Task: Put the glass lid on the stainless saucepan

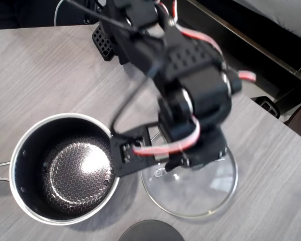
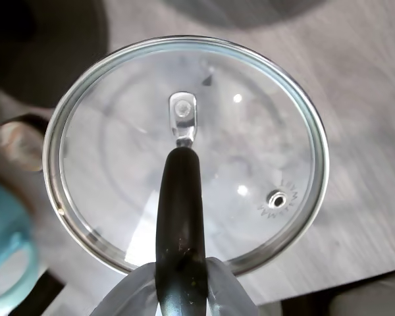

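Glass lid [image 2: 184, 151], clear, steel-rimmed, held above the grey wood-grain table [image 1: 40, 70]. Gripper [image 2: 182, 289]: translucent fingers [image 2: 227, 293] sit either side of the black bar handle [image 2: 180, 224], closed on it. Handle's long axis runs straight out from the fingers. Stainless saucepan [image 1: 62, 168]: open, just left of the lid in the overhead view, rims nearly touching. Dark disc [image 1: 150, 232] at the near edge.
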Motion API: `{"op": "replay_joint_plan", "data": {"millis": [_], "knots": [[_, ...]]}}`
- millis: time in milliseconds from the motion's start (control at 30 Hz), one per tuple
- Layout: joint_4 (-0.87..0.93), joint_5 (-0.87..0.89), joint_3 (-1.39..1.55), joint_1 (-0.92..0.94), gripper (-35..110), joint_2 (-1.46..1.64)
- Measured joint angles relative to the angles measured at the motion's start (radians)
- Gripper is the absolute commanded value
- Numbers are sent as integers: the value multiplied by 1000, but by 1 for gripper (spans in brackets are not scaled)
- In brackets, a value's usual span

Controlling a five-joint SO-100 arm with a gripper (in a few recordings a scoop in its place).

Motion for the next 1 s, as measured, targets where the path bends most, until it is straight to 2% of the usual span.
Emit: {"op": "replay_joint_plan", "data": {"millis": [233, 600, 1000], "knots": [[0, -72, -18, 74, 0, 202], [6, -184, -18, 413, 0, 298], [8, -270, 173, 586, 0, 405]]}}
